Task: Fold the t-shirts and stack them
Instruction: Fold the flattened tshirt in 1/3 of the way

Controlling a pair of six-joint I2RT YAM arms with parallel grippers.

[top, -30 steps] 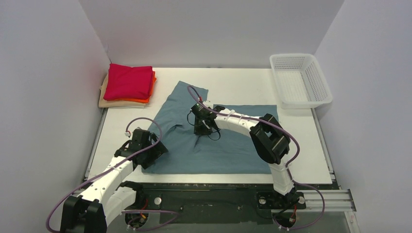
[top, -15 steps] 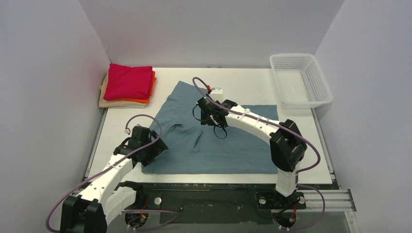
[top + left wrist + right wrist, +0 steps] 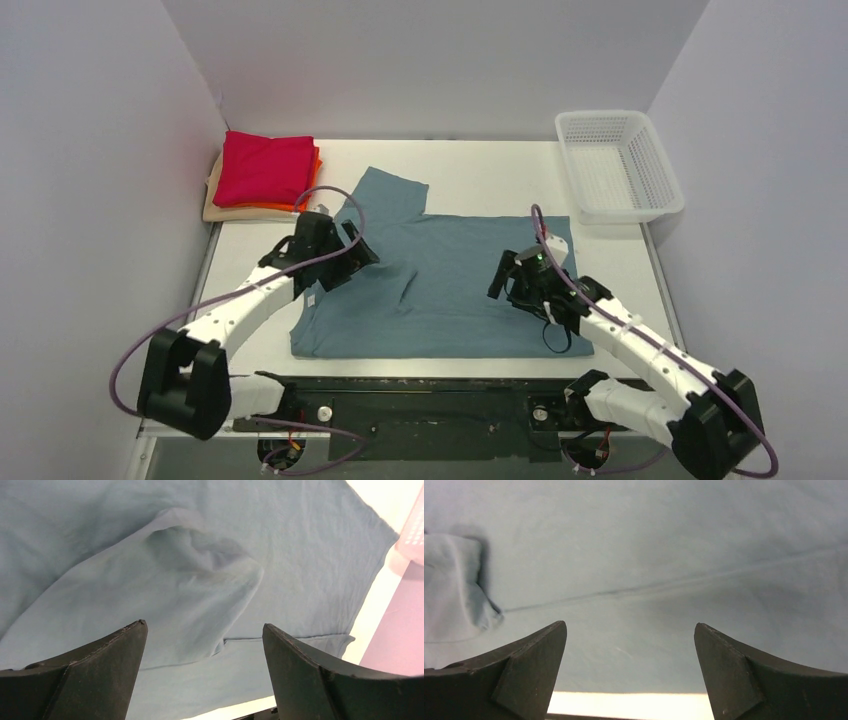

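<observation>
A large teal-blue t-shirt (image 3: 440, 295) lies spread on the white table, one sleeve (image 3: 392, 190) pointing to the back. My left gripper (image 3: 352, 252) hovers open over its left part; in the left wrist view (image 3: 202, 630) a raised crease (image 3: 200, 560) lies ahead of the empty jaws. My right gripper (image 3: 503, 278) stands open over the shirt's right half, and its wrist view (image 3: 630, 627) shows flat teal cloth (image 3: 649, 555) between the empty jaws. At the back left is a folded stack: a red shirt (image 3: 265, 168) on an orange one (image 3: 314, 180) on a beige one (image 3: 213, 200).
A white mesh basket (image 3: 620, 165) stands at the back right corner. Grey walls close in the table on the left, back and right. The table's near edge (image 3: 629, 702) shows just below the shirt's hem in the right wrist view.
My right gripper opened, let go of the teal shirt's middle and drew back to the right near side. My left arm swung from the shirt's near left corner up toward its left part.
</observation>
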